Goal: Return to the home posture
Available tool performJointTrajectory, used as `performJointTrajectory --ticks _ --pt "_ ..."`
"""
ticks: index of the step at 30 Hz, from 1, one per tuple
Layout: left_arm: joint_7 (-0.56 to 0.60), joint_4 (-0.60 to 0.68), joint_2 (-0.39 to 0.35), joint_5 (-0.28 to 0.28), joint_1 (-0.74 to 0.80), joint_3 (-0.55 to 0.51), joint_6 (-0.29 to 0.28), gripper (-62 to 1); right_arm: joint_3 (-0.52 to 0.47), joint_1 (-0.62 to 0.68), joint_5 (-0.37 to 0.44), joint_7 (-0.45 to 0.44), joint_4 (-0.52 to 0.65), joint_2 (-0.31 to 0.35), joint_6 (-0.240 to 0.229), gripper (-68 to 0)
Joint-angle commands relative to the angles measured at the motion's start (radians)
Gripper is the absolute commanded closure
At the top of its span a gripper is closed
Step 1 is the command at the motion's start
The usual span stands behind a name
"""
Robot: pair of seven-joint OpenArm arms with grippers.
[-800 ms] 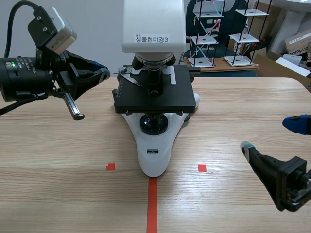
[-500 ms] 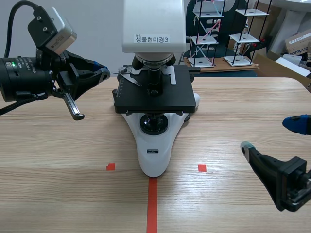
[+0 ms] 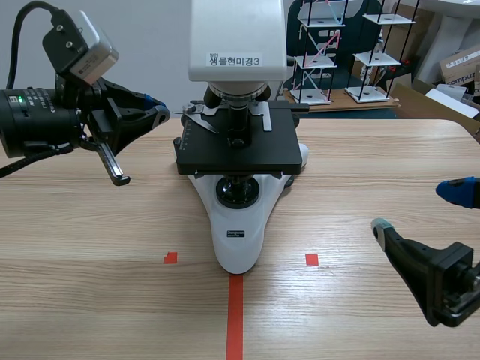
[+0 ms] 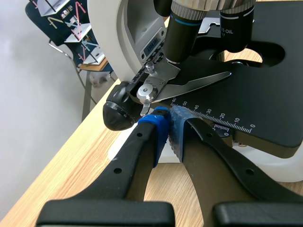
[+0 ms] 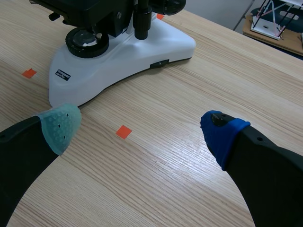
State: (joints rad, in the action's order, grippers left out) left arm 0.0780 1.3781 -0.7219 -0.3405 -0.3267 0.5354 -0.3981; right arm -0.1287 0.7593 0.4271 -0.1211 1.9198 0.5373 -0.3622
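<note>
Nothing is changing: we are seeing both arms sitting exactly where the earlier scene pictures show them, so we are judging the return to home as paused or only partly done. The left claw point(image 4: 169, 125) is hanging raised and clenched on nothing. Its blue pads point(image 4: 158, 130) are meeting right at the stage clip point(image 4: 189, 85) of the microscope point(image 3: 238, 150); we cannot tell whether they are touching it. The right claw point(image 5: 142, 130) is sitting low over the desk point(image 3: 90, 300), released, holding nothing and well apart from the microscope's white base. The task is concerning only the arms, and the left one is looking furthest from home.
</note>
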Motion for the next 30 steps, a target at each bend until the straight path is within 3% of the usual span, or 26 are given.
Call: performJointTrajectory --ticks 1,5,8,12,18,24,28,30 --pt "0.008 0.015 -0.016 -0.023 0.004 -0.022 -0.002 -1.5 0.005 -0.011 0.004 -0.011 0.008 0.001 0.0 -55.3" --pt "0.011 0.027 -0.031 -0.068 0.061 -0.087 -0.006 -1.5 0.005 -0.011 0.004 -0.012 0.008 0.001 0.0 -55.3" --pt "0.023 0.05 -0.036 -0.072 0.137 -0.18 -0.029 -1.5 0.005 -0.011 0.004 -0.011 0.008 0.001 0.0 -55.3" --pt "0.035 0.104 -0.05 -0.121 0.265 -0.311 -0.047 -1.5 0.005 -0.011 0.004 -0.012 0.008 0.001 0.0 -55.3" --pt "0.111 0.163 -0.04 -0.121 0.494 -0.491 -0.048 -1.5 0.005 -0.011 0.004 -0.012 0.008 0.003 0.0 -55.3" --pt "0.218 0.212 0.029 -0.12 0.737 -0.65 -0.056 -1.8 0.005 -0.011 0.004 -0.012 0.008 0.003 0.0 -55.3" --pt "0.264 0.251 0.089 -0.117 0.869 -0.725 -0.08 -8.4 0.005 -0.011 0.004 -0.012 0.008 0.003 0.0 -55.3" --pt "0.285 0.274 0.115 -0.084 0.92 -0.744 -0.096 -13.0 0.005 -0.011 0.004 -0.012 0.008 0.003 0.0 -55.3"
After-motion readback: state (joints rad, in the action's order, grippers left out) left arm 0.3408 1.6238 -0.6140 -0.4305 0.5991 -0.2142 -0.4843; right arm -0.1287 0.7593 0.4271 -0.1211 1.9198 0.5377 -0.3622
